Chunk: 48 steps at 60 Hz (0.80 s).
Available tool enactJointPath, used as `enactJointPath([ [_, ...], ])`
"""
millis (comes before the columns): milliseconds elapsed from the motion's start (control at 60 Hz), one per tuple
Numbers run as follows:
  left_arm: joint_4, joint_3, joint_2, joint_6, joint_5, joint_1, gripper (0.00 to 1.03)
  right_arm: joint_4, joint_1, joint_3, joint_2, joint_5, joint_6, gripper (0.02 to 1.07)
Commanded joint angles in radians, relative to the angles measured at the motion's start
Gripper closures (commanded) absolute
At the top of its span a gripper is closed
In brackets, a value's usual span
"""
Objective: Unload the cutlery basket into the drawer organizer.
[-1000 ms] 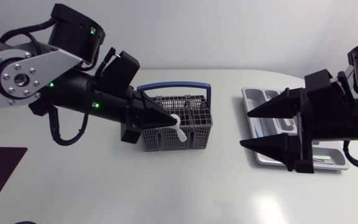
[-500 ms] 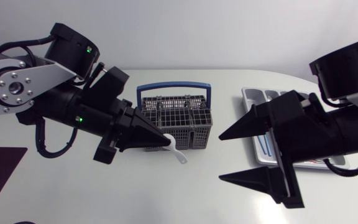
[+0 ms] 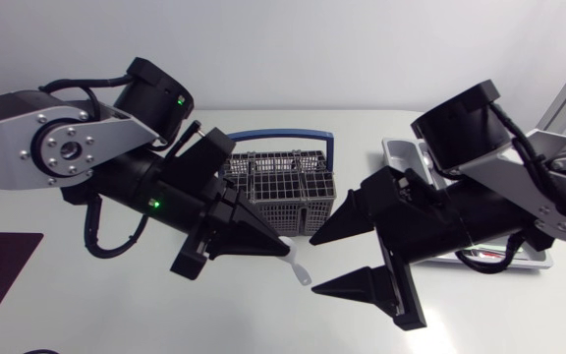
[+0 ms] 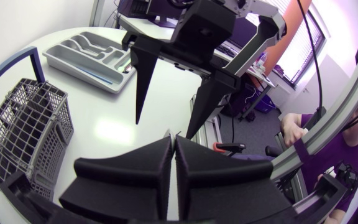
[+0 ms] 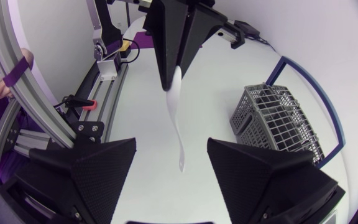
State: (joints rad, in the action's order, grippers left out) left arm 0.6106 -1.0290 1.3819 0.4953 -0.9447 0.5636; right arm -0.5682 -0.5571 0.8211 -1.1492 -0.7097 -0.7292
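Spoon clamped in left gripper — its free end just inside right gripper, spread wide.

No readable text, labels, numbers or signs in view.

White spoon: plastic, one end pinched between the closed fingers of the left gripper, the rest sticking out past the tips, slanted, off the table, free end at the gap of the wide-open right gripper. Cutlery basket: grey mesh, blue handle, upright, just behind the left gripper. Drawer organizer: grey, compartmented, flat, behind the right gripper, mostly hidden.
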Motion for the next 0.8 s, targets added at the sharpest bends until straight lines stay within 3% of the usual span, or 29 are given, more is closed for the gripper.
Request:
enactJointPath([
  [0, 0.012, -0.045, 0.028, 0.019, -0.017, 0.016, 1.0, 0.018, -0.021, -0.017, -0.026, 0.001, 0.002, 0.41],
  [350, 0.032, -0.098, 0.059, 0.015, -0.019, 0.039, 1.0, 0.059, -0.044, -0.017, -0.047, 0.007, 0.001, 0.83],
  [783, 0.032, -0.103, 0.066, 0.015, -0.019, 0.03, 1.0, 0.036, -0.043, -0.02, -0.04, 0.01, -0.004, 0.98],
])
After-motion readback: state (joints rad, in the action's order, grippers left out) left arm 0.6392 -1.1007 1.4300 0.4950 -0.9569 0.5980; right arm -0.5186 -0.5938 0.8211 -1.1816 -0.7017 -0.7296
